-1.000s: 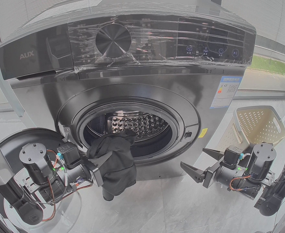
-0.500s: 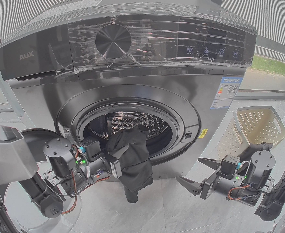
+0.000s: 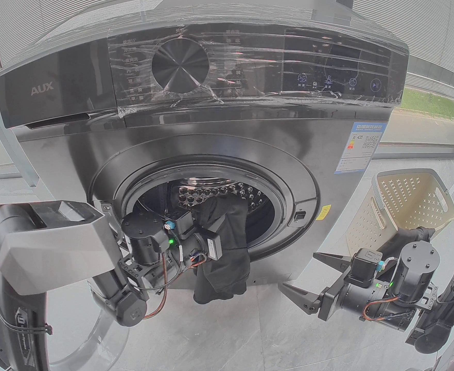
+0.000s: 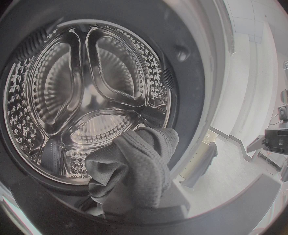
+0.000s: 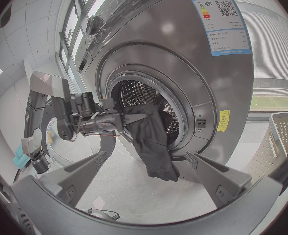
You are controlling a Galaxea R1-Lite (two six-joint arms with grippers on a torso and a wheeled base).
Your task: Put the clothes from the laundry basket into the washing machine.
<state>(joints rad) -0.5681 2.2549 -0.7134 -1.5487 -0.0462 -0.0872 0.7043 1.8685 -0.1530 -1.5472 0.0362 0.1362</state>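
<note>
Left gripper (image 5: 140,116) pinches a limp dark knit garment (image 3: 227,264) at the dimpled steel drum (image 4: 85,92); right gripper (image 3: 299,271) spread wide.

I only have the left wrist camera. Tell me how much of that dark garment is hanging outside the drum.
Observer: Most of it. In the head view the dark garment drapes over the opening's lower rim and hangs down the washing machine's front toward the floor.
Operator: Report the right claw.
Observer: The right claw is open and empty, low in front of the machine, right of the opening.
Operator: Now the door.
Observer: The door is swung fully open on the left side, behind the left arm.
</note>
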